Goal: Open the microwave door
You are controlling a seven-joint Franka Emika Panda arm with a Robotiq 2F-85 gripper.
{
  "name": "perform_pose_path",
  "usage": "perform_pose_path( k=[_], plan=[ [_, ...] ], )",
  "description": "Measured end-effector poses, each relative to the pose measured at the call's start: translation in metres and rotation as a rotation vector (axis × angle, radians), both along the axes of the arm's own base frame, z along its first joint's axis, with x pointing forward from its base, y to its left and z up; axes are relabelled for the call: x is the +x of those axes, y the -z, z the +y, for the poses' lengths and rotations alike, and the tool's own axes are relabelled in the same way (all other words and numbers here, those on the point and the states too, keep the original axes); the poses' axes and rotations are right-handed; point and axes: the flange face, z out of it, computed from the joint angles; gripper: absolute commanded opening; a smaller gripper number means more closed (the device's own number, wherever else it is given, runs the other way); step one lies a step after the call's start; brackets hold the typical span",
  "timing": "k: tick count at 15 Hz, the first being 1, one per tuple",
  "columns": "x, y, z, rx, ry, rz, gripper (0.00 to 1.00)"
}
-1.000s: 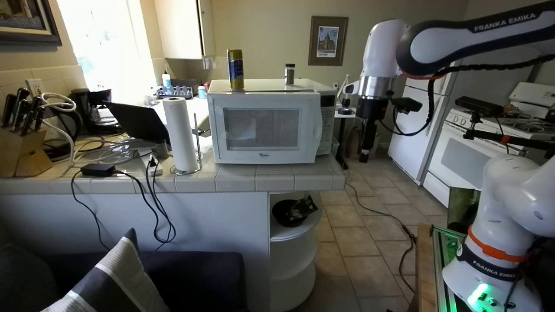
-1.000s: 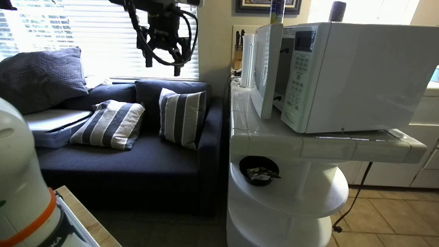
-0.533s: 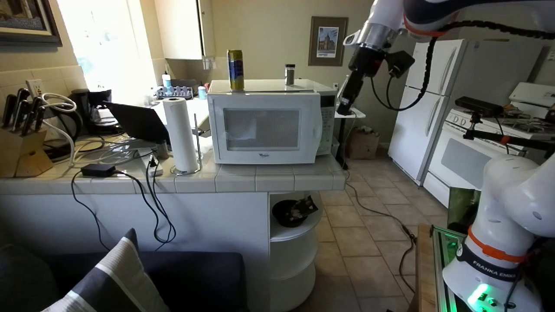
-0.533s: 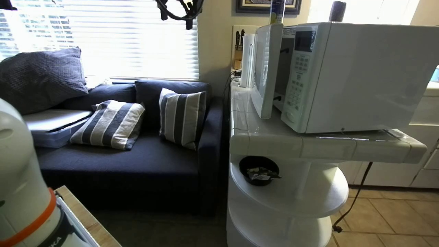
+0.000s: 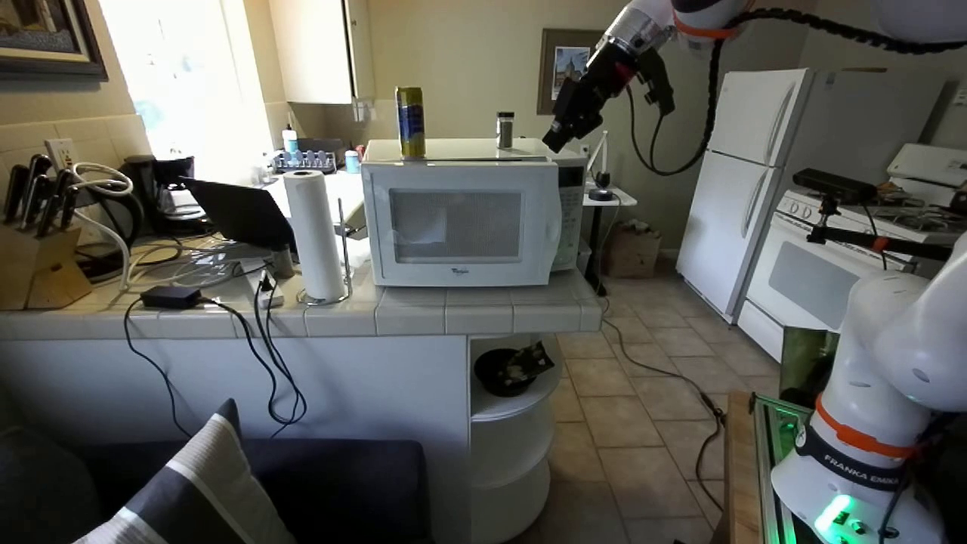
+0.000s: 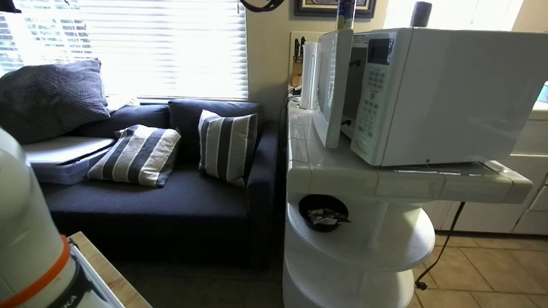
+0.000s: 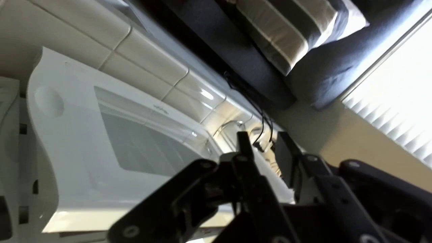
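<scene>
The white microwave point(image 6: 454, 98) stands on the tiled counter. Its door point(image 5: 457, 227) is ajar: in an exterior view a dark gap shows between the door's free edge point(image 6: 341, 90) and the control panel point(image 6: 373, 94). My gripper point(image 5: 557, 136) hangs tilted near the microwave's top right corner in an exterior view, apart from the door as far as I can tell. From the wrist, the gripper point(image 7: 263, 136) is open partway, with nothing held between its fingers point(image 7: 243, 145). The door point(image 7: 77, 135) with its window lies left of the jaws there.
A tall can point(image 5: 411, 121) and a small jar point(image 5: 505, 130) stand on top of the microwave. Left of it are a paper towel roll point(image 5: 313, 234) and a laptop point(image 5: 238, 213). A black bowl point(image 6: 323, 211) sits on the shelf below the counter edge point(image 6: 411, 184).
The gripper has risen and swung left towards the microwave's top right corner, tilting as it went. In an exterior view it has gone out at the top. The door has not moved.
</scene>
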Motion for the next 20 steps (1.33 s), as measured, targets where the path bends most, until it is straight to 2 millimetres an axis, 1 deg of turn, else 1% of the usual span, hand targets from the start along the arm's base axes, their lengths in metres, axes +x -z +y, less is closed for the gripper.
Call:
perform_pose_path(
  k=[2, 5, 7, 9, 13, 20],
  plan=[
    [0.012, -0.006, -0.02, 0.013, 0.113, -0.041, 0.0],
    [0.024, -0.013, -0.048, 0.019, 0.269, -0.115, 0.0],
    [0.029, -0.015, -0.062, 0.004, 0.341, -0.156, 0.0],
    [0.035, -0.013, -0.072, -0.027, 0.39, -0.179, 0.0],
    [0.046, 0.001, -0.083, -0.09, 0.443, -0.172, 0.0],
    [0.062, 0.025, -0.09, -0.138, 0.476, -0.156, 0.0]
  ],
)
